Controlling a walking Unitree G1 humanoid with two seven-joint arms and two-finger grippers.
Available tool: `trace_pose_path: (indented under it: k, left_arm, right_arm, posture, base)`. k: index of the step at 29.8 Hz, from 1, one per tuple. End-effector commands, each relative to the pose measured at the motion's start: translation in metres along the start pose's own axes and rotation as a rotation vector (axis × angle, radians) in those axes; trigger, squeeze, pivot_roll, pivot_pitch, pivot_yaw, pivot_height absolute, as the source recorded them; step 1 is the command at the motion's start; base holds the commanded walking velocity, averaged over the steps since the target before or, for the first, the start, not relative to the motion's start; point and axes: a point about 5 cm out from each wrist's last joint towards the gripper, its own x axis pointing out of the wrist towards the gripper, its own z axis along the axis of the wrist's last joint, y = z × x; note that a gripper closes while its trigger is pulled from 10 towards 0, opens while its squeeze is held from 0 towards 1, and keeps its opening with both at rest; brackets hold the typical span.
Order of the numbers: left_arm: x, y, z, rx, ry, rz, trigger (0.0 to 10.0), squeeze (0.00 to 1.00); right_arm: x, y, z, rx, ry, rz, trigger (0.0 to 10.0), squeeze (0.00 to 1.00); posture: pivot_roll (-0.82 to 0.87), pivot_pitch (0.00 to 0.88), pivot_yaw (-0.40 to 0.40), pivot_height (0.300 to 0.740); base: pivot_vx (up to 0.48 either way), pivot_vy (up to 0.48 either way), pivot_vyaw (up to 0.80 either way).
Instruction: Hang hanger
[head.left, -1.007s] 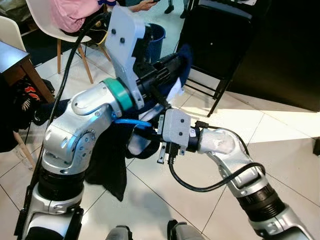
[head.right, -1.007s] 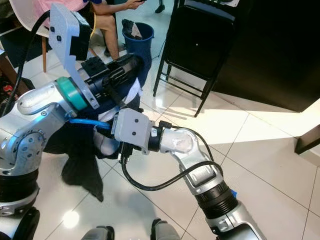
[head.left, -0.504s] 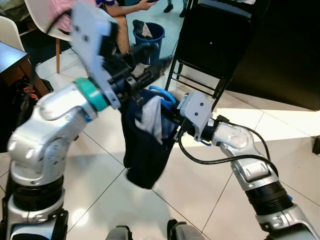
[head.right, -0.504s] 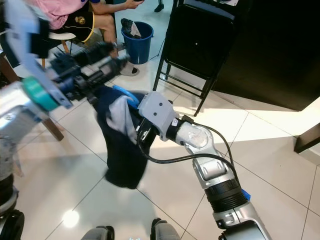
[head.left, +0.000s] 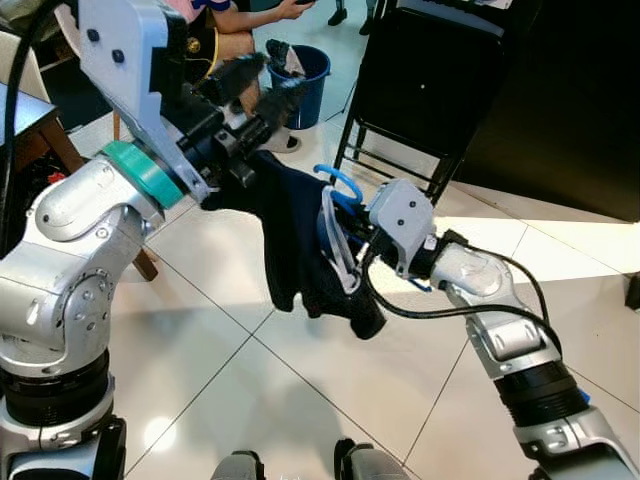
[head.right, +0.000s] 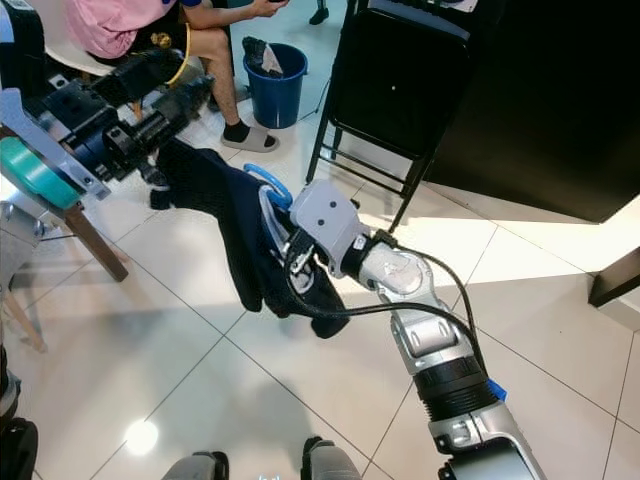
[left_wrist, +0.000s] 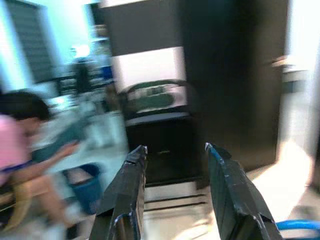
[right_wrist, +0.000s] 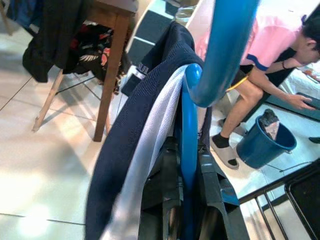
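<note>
A blue plastic hanger (head.left: 339, 183) carries a dark navy garment (head.left: 296, 245) with a white lining. My right gripper (head.left: 347, 228) is shut on the hanger's blue bar (right_wrist: 188, 120), and the cloth (right_wrist: 127, 135) drapes beside its fingers. The garment's upper corner reaches up to the underside of my left hand, near the wrist. Raised at the upper left, my left gripper (head.left: 262, 88) is open; in the left wrist view its fingers (left_wrist: 125, 190) stand apart with nothing between them. The rest of the garment hangs free above the tiled floor.
A black folding chair (head.left: 430, 80) stands just beyond the hanger against a dark wall. A blue bucket (head.left: 303, 66) and a seated person in a pink shirt (head.right: 100, 25) are at the back left. At the left edge is a wooden table (head.left: 30, 115).
My arms were crossed close together and have pulled apart. The left arm swung up and left, the right gripper carried the hanger right, and the garment now stretches between them.
</note>
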Motion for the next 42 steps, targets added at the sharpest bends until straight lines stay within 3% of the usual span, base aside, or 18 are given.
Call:
trace_pose_path:
  k: [1, 3, 8, 10, 15, 18, 23, 25, 27, 30, 33, 37, 38, 39, 40, 42]
  left_arm:
    - [0.000, 0.008, 0.000, 0.059, 0.000, 0.082, 10.0, 0.00]
    - [-0.006, 0.029, -0.011, 0.191, 0.087, 0.243, 10.0, 0.00]
    - [-0.018, 0.035, -0.024, 0.231, 0.179, 0.274, 10.0, 0.00]
    - [-0.028, 0.032, -0.038, 0.230, 0.242, 0.253, 10.0, 0.00]
    - [-0.037, 0.022, -0.059, 0.219, 0.310, 0.215, 10.0, 0.00]
    - [-0.042, 0.010, -0.083, 0.268, 0.351, 0.184, 10.0, 0.00]
    - [-0.039, 0.006, -0.087, 0.305, 0.338, 0.171, 10.0, 0.00]
    - [-0.037, 0.008, -0.081, 0.188, 0.287, 0.147, 10.0, 0.00]
    - [-0.037, 0.007, -0.077, 0.150, 0.265, 0.124, 10.0, 0.00]
    - [-0.037, 0.006, -0.069, 0.165, 0.227, 0.078, 10.0, 0.00]
    - [-0.038, -0.012, -0.063, 0.256, 0.187, -0.037, 10.0, 0.00]
    - [-0.035, -0.018, -0.064, 0.272, 0.164, -0.037, 10.0, 0.00]
    - [-0.034, -0.017, -0.063, 0.279, 0.158, -0.025, 5.0, 0.00]
    - [-0.033, -0.016, -0.063, 0.291, 0.149, -0.012, 3.9, 0.00]
    - [-0.032, -0.015, -0.062, 0.291, 0.139, -0.003, 0.0, 0.00]
    - [-0.032, -0.014, -0.061, 0.289, 0.134, 0.000, 0.0, 0.00]
  right_arm:
    - [0.000, -0.007, 0.005, 0.015, -0.033, -0.039, 10.0, 0.00]
    - [-0.009, -0.020, 0.010, 0.053, -0.058, -0.105, 10.0, 0.00]
    - [-0.022, -0.029, 0.024, 0.080, -0.117, -0.124, 10.0, 0.00]
    - [-0.032, -0.030, 0.037, 0.093, -0.169, -0.091, 10.0, 0.00]
    - [-0.040, -0.027, 0.047, 0.105, -0.209, -0.011, 10.0, 0.00]
    - [-0.045, -0.020, 0.064, 0.158, -0.282, 0.098, 10.0, 0.00]
    - [-0.047, -0.017, 0.071, 0.182, -0.309, 0.158, 10.0, 0.00]
    - [-0.049, -0.017, 0.078, 0.235, -0.354, 0.175, 10.0, 0.00]
    - [-0.050, -0.017, 0.080, 0.252, -0.369, 0.176, 10.0, 0.00]
    - [-0.051, -0.018, 0.084, 0.287, -0.401, 0.181, 10.0, 0.00]
    - [-0.050, -0.019, 0.083, 0.299, -0.401, 0.169, 10.0, 0.00]
    - [-0.048, -0.018, 0.084, 0.313, -0.403, 0.184, 10.0, 0.00]
    - [-0.048, -0.018, 0.085, 0.316, -0.406, 0.190, 10.0, 0.00]
    - [-0.048, -0.017, 0.086, 0.318, -0.409, 0.195, 10.0, 0.00]
    - [-0.048, -0.018, 0.087, 0.323, -0.411, 0.199, 10.0, 0.00]
    - [-0.048, -0.018, 0.087, 0.326, -0.411, 0.202, 10.0, 0.00]
  posture:
    - [0.07, 0.108, 0.020, 0.740]
    - [0.07, 0.110, 0.021, 0.740]
    - [0.07, 0.113, 0.024, 0.740]
    - [0.07, 0.114, 0.025, 0.740]
    - [0.06, 0.115, 0.025, 0.740]
    - [0.06, 0.114, 0.020, 0.740]
    - [0.06, 0.113, 0.019, 0.740]
    - [0.05, 0.111, 0.021, 0.740]
    - [0.05, 0.111, 0.021, 0.740]
    - [0.05, 0.110, 0.022, 0.740]
    - [0.06, 0.111, 0.022, 0.740]
    - [0.06, 0.110, 0.019, 0.740]
    - [0.07, 0.110, 0.019, 0.740]
    - [0.07, 0.109, 0.019, 0.740]
    - [0.06, 0.109, 0.018, 0.740]
    - [0.06, 0.109, 0.018, 0.740]
  base:
    - [0.000, 0.000, 0.00]
    - [0.000, 0.000, 0.00]
    - [0.000, 0.000, 0.00]
    - [0.000, 0.000, 0.00]
    - [0.000, 0.000, 0.00]
    - [0.000, 0.000, 0.00]
    - [0.000, 0.000, 0.00]
    - [0.000, 0.000, 0.00]
    - [0.000, 0.000, 0.00]
    - [0.000, 0.000, 0.00]
    - [0.000, 0.000, 0.00]
    - [0.000, 0.000, 0.00]
    - [0.000, 0.000, 0.00]
    - [0.000, 0.000, 0.00]
    - [0.000, 0.000, 0.00]
    - [0.000, 0.000, 0.00]
